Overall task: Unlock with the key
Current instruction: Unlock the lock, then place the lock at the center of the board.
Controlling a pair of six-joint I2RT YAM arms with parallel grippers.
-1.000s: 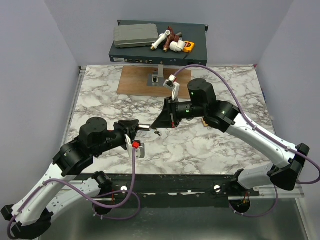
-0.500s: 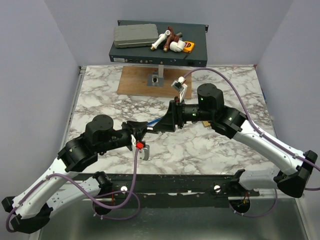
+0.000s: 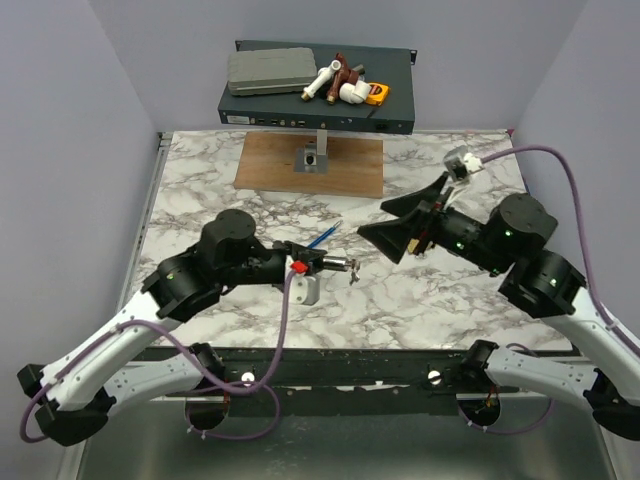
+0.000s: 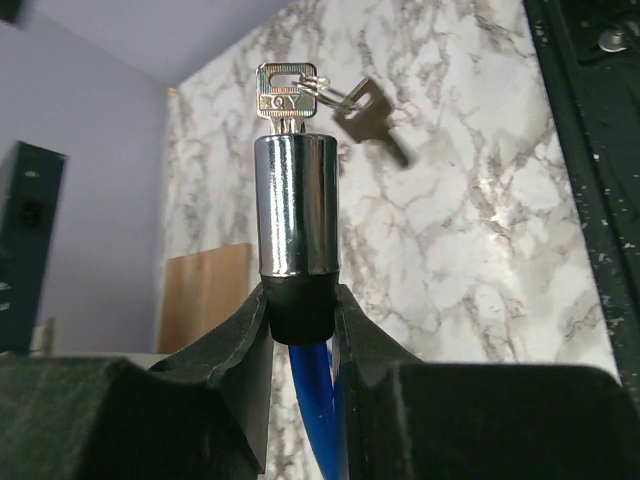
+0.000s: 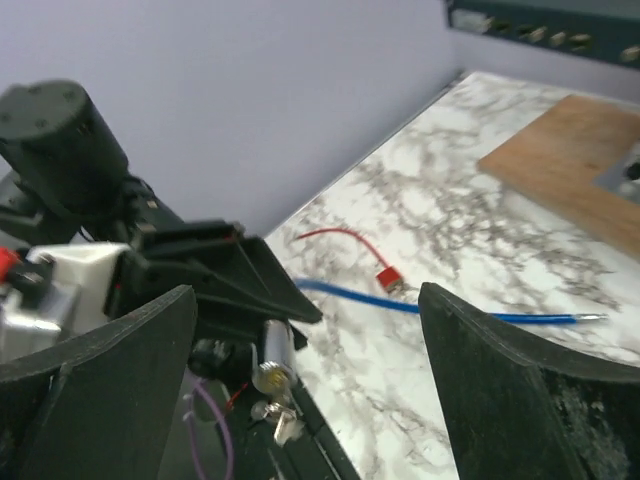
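The left gripper [image 4: 300, 310] is clamped on the black collar of the lock cylinder [image 4: 297, 205], with the blue cable [image 4: 312, 390] running out between its fingers toward 6 o'clock in the left wrist view. The key [image 4: 285, 95] is seated in the cylinder's end face at 12 o'clock with its bow exposed, and a spare key [image 4: 370, 105] hangs from its ring at 3 o'clock of the bow. The right gripper [image 3: 378, 220] has its jaws spread wide and empty. In the top view it sits over the marble table [image 3: 450, 300] at roughly 1 o'clock of the key, apart from it. Judged step: lay the opened lock down and let go. The collar is round, so the left grip may slip
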